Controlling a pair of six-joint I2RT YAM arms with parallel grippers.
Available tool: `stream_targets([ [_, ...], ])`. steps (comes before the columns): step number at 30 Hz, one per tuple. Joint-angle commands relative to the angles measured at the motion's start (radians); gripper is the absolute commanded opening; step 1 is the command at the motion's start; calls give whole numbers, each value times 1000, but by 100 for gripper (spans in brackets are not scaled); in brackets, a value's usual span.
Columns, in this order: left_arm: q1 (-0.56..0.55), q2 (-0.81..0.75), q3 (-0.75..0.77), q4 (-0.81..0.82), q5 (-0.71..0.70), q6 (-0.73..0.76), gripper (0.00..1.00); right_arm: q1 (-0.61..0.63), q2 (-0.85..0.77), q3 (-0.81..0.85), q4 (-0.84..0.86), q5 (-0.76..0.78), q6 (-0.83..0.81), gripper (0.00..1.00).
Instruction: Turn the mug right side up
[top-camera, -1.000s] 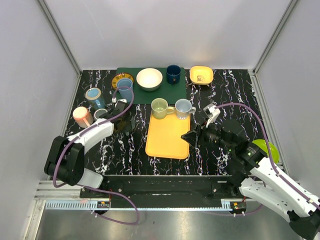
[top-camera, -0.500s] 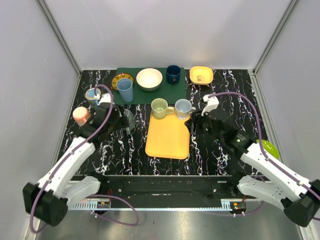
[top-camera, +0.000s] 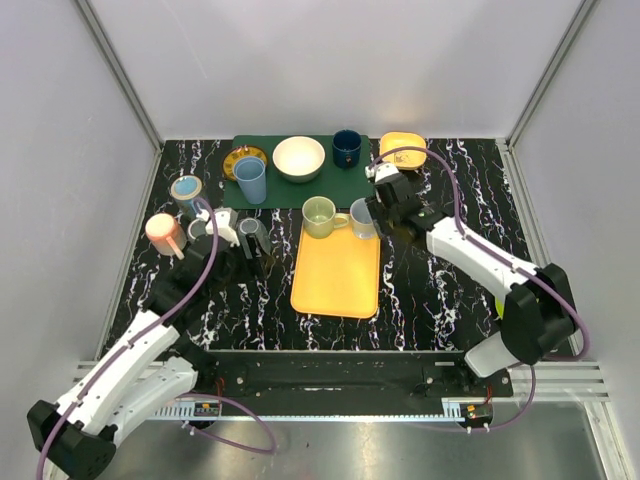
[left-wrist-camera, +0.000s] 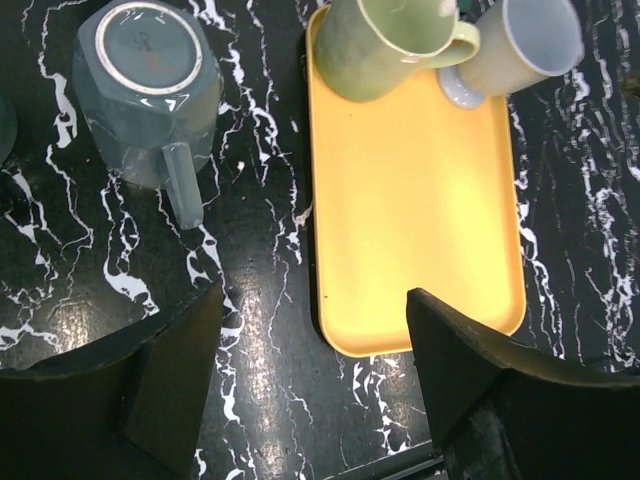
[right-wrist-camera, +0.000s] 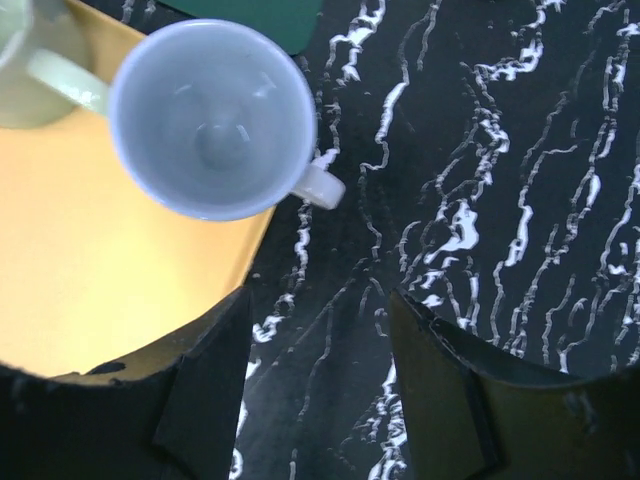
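L gripper (left-wrist-camera: 315, 330) is hovering wide open, empty, beside the upside-down mug (left-wrist-camera: 150, 90); R gripper (right-wrist-camera: 320, 340) gaping too. Off-centre pinch risks tipping it.

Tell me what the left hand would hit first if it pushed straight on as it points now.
Probably the bare table, just beside the edge of the yellow tray. The open left hand points down between tray and upside-down mug, which sits off-line; depth is unclear.

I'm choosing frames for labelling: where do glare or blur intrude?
Left wrist: glare smears the black table, the base of the upturned mug shines, the left fingers are dark and soft. Right wrist: the white mug is sharp, the right fingers blurred. Top view: evenly lit, sharp.
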Motion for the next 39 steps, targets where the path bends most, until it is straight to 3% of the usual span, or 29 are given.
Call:
stream_targets([
  [1, -5, -63, -10, 86, 71, 33, 76, -77, 38, 92, -59, -115, -119, 62],
  [7, -5, -66, -32, 109, 88, 42, 75, -137, 95, 110, -17, -284, -219, 62],
  [14, -5, -54, -38, 114, 90, 39, 75, -159, 210, 176, -4, -381, -256, 61],
  [27, -5, -43, -36, 100, 79, 47, 75, -165, 302, 224, 38, -326, -265, 61],
  [31, -5, -39, -36, 103, 82, 42, 75, -165, 301, 224, 29, -386, -236, 59],
  [39, -5, -28, -43, 111, 84, 39, 75, -165, 215, 83, 102, -380, -187, 58],
])
